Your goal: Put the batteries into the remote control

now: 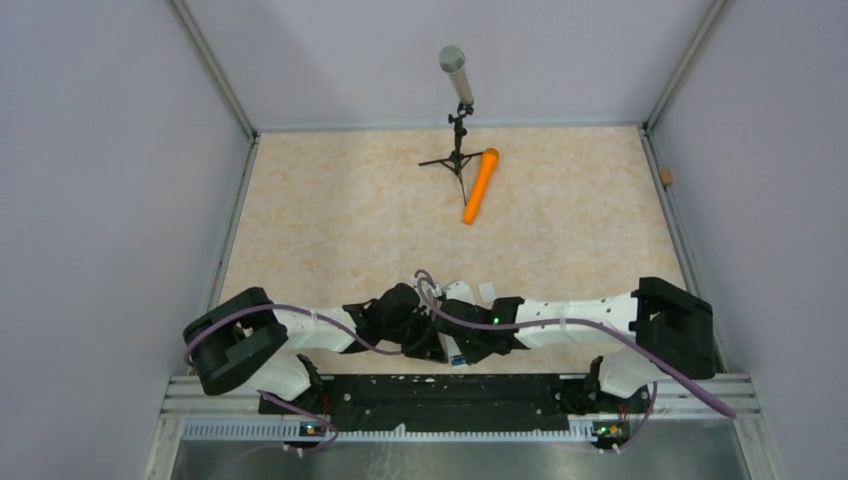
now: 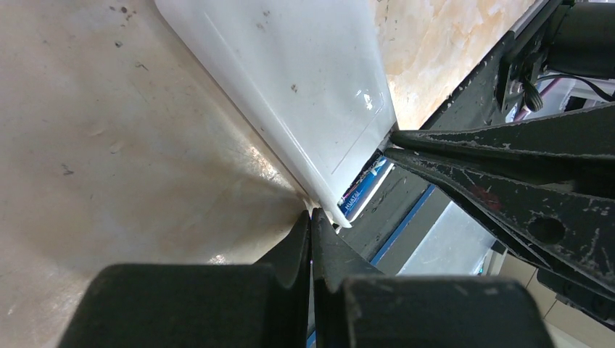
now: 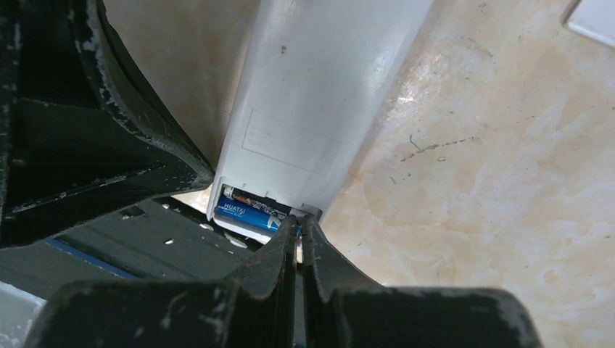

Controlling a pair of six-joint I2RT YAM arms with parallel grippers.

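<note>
Batteries (image 3: 250, 210) sit side by side in the open compartment at the near end of the remote control (image 3: 319, 94), which lies back-up on the worktop (image 3: 471, 181) by its near edge. The left gripper (image 2: 312, 217) and right gripper (image 3: 299, 223) are both clenched empty, tips at that end. A small white panel (image 3: 593, 18) lies just beside the remote. Far off are an orange cylinder (image 1: 480, 186) and a microphone (image 1: 453, 65).

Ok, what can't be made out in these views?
Top view: white oblong plastic remote control, hidden under the arms.
Right wrist: small blue-banded batteries, only partly visible beneath the remote's back; white flat piece, cut by the corner.
Both wrist views: remote's buttons, facing away.
</note>
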